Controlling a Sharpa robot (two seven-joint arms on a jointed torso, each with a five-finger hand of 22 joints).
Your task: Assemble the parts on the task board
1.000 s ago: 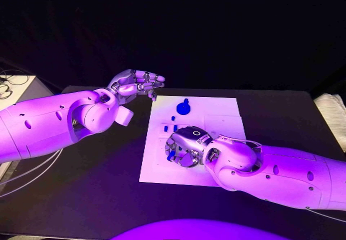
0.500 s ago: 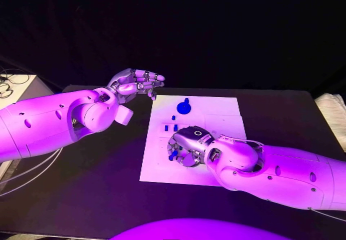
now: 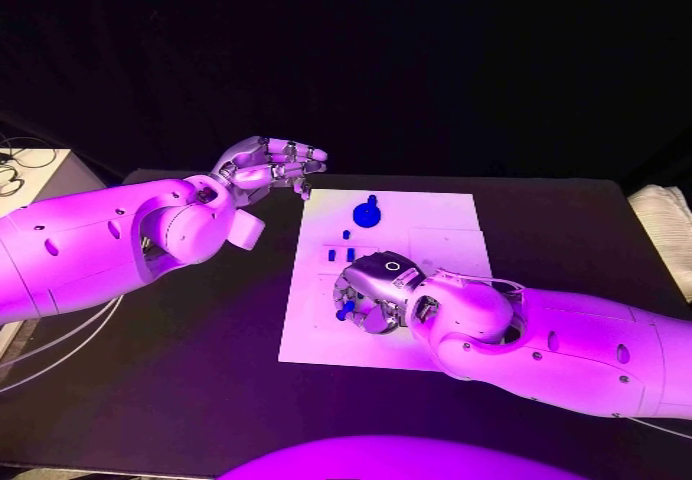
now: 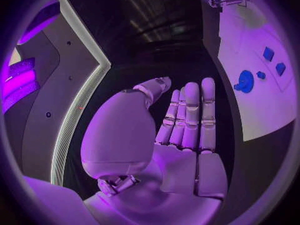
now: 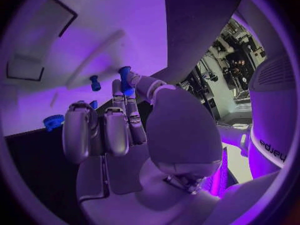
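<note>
The white task board lies mid-table. My right hand hovers low over its near left part and pinches a small blue part between thumb and a finger; the right wrist view shows that part at the fingertips above the board. A round blue part sits near the far edge, with three small blue pieces between it and my right hand. My left hand is raised beyond the board's far left corner, and the left wrist view shows its fingers straight and holding nothing.
A folded white cloth lies at the table's right edge. A pale surface with cables stands off the table's left side. Bare black table stretches in front of the board and to its left.
My right hand has shifted very slightly over the board, still pinching the blue part. The left hand has stayed put.
</note>
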